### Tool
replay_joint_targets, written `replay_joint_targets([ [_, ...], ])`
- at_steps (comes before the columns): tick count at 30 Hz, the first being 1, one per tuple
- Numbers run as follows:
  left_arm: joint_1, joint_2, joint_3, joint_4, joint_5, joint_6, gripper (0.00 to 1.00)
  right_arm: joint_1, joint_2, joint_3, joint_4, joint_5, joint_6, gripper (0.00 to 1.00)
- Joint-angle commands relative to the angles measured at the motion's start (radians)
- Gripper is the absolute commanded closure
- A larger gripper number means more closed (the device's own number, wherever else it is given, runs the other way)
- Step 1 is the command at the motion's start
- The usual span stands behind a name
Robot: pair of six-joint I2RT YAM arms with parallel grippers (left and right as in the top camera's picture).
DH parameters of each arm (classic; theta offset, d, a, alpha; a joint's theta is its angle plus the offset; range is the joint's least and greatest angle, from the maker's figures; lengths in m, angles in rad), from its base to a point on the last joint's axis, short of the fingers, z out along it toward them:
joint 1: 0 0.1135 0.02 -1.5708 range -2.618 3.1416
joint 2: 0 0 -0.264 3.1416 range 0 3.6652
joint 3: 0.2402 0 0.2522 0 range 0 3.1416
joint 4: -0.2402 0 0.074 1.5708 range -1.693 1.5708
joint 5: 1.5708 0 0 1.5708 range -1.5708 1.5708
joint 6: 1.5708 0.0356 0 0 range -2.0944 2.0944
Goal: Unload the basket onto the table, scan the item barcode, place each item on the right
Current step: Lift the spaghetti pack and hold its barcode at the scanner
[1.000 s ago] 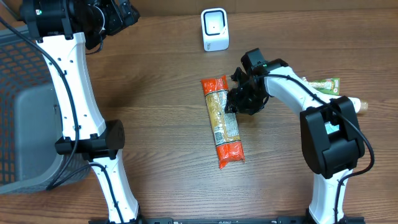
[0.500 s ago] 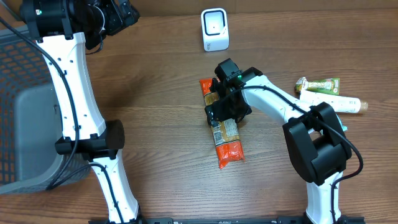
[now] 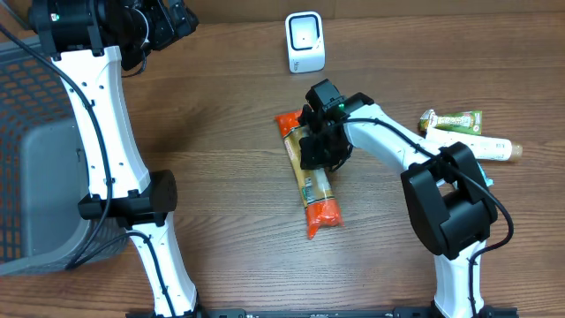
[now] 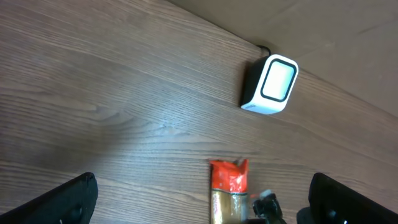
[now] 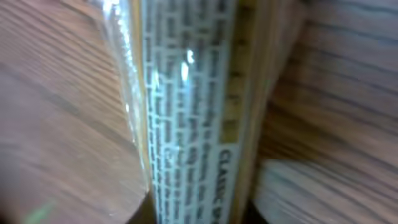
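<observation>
Right wrist view: the pasta packet (image 5: 186, 112) fills our frame, its label close up. From overhead, our right end effector (image 3: 320, 146) is clamped on that packet, which lies aslant on the middle of the table (image 3: 221, 132). Farther back stands the scanner (image 3: 305, 41). Our left end effector (image 3: 166, 24) hangs wide open and empty at the far left.

A brown wood-grain table (image 3: 229, 132) bears a small white boxy scanner (image 3: 305, 41) near its far edge. A long orange-ended clear pasta packet (image 3: 312, 184) lies mid-table. A green snack bar (image 3: 455, 120) and a white plastic tube (image 3: 472, 148) lie side by side at the right.
</observation>
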Motion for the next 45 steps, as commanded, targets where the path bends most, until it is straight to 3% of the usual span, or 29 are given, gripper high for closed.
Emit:
replay_joint_targets([
  [1,-0.006,-0.005,0.002,0.001,0.004,-0.011,0.0,0.004,0.045,-0.006,-0.005,-0.124,0.0,0.96],
  [7,-0.011,-0.005,0.002,0.001,0.004,-0.011,0.0,-0.071,0.036,0.137,-0.213,-0.368,-0.216,0.96],
  [12,-0.013,-0.005,0.002,0.001,0.004,-0.011,0.0,-0.126,0.036,0.367,-0.473,-0.394,-0.343,0.96],
  [20,-0.014,-0.005,0.002,0.001,0.004,-0.011,0.0,-0.156,0.031,0.765,-0.701,-0.393,-0.343,0.96],
  [28,-0.014,-0.005,0.002,0.001,0.004,-0.011,0.0,-0.186,0.014,1.023,-0.758,-0.378,-0.252,0.96],
  [38,-0.014,-0.005,0.002,0.001,0.004,-0.011,0.0,-0.2,-0.009,1.206,-0.747,-0.003,0.005,0.96],
  [45,-0.014,-0.005,0.002,0.001,0.004,-0.011,0.01,-0.117,-0.008,1.207,-0.673,0.269,0.023,0.96],
])
